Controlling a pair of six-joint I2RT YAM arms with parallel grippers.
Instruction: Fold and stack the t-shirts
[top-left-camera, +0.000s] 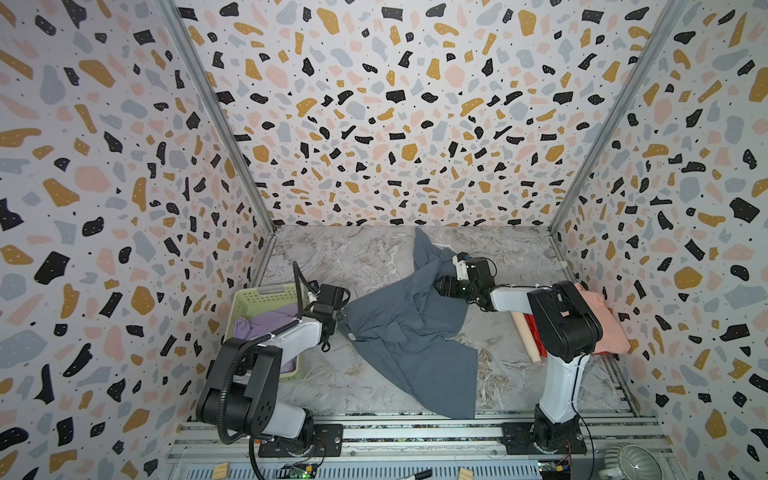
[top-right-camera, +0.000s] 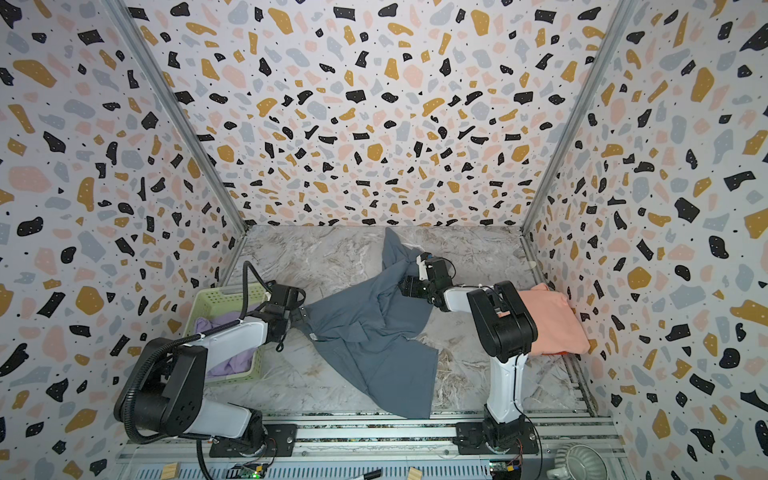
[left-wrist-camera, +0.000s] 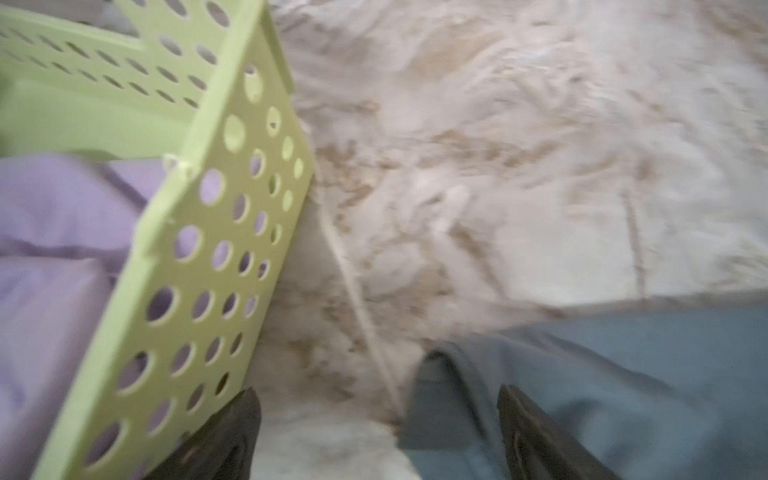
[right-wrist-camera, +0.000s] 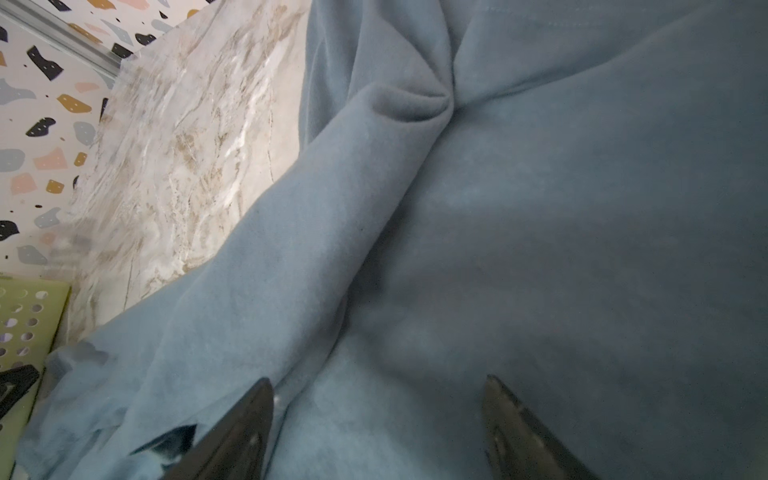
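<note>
The pale green plastic basket (top-left-camera: 261, 296), its walls pierced with round holes, sits at the left of the counter (top-left-camera: 357, 257) and holds a crumpled lilac t-shirt (top-left-camera: 253, 328). In the left wrist view the lilac shows through the holes. The counter is marble-patterned, grey-white with tan veins. A slate blue-grey t-shirt (top-left-camera: 415, 332) sprawls across its middle, soft and matte, bunched into thick folds. One tapering part reaches the far wall and a broad flat part runs to the near edge. At the right wall a salmon pink t-shirt (top-right-camera: 552, 324) lies folded into a rounded block on a red t-shirt (top-left-camera: 533, 332), of which only a sliver shows. The left end effector (left-wrist-camera: 378, 432) stands wide between the basket and the blue-grey shirt's left edge, and a bit of that edge lies loose between its dark fingers. The right end effector (right-wrist-camera: 378, 428) hangs wide over the shirt's far folds, gripping nothing.
</note>
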